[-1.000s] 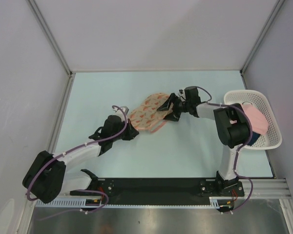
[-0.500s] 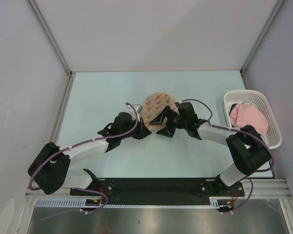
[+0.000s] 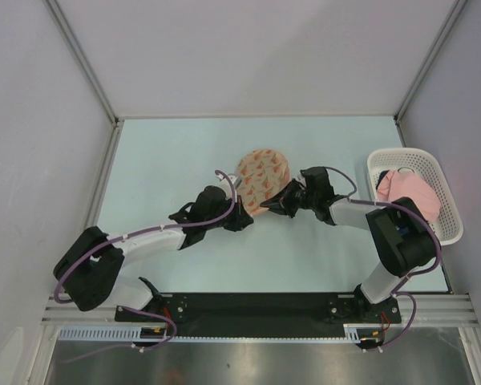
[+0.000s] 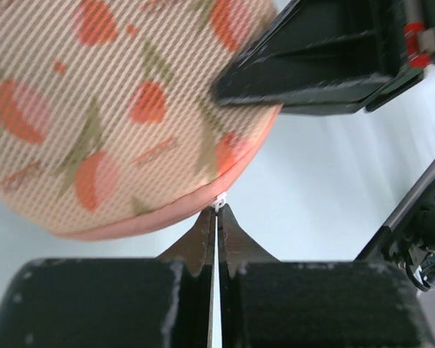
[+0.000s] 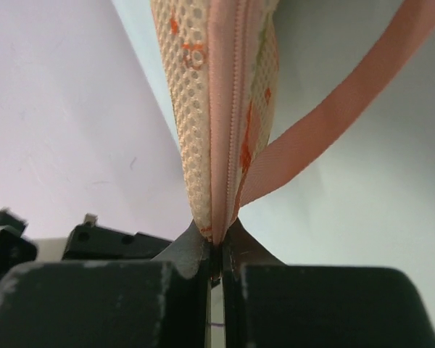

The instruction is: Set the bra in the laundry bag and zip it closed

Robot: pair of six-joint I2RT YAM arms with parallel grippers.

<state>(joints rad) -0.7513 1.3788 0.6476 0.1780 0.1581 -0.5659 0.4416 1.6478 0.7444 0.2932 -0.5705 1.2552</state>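
Item: laundry bag (image 3: 263, 170), left of the basket (image 3: 401, 151). Likely soft, light, limp mesh. Your left claw (image 4: 216, 214) is clamped on its zip pull (image 4: 220, 202), your right claw (image 5: 216, 239) on its rim seam. Hold seams, not mesh.

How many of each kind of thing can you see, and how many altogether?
grippers: 2, the left gripper and the right gripper
laundry bag: 1
white basket: 1
pink cloth: 1
total: 5
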